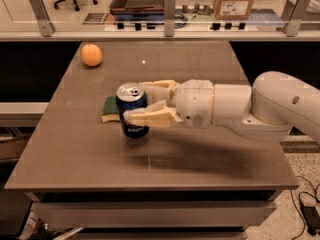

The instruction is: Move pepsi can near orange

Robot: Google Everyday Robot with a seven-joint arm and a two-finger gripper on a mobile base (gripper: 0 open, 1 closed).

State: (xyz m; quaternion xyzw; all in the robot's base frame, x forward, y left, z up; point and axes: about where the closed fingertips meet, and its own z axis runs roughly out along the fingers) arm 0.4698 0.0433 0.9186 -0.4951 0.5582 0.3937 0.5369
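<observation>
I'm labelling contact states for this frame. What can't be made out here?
- Camera view: the green-and-yellow rectangular sponge is partly hidden behind the dark blue aluminium pepsi can.
- Camera view: the cream two-finger gripper clasps the can, and its near finger covers part of the can's side.
- Camera view: whether the can's base touches the brown table cannot be told.
- Camera view: the white arm is cut off by the right edge.
</observation>
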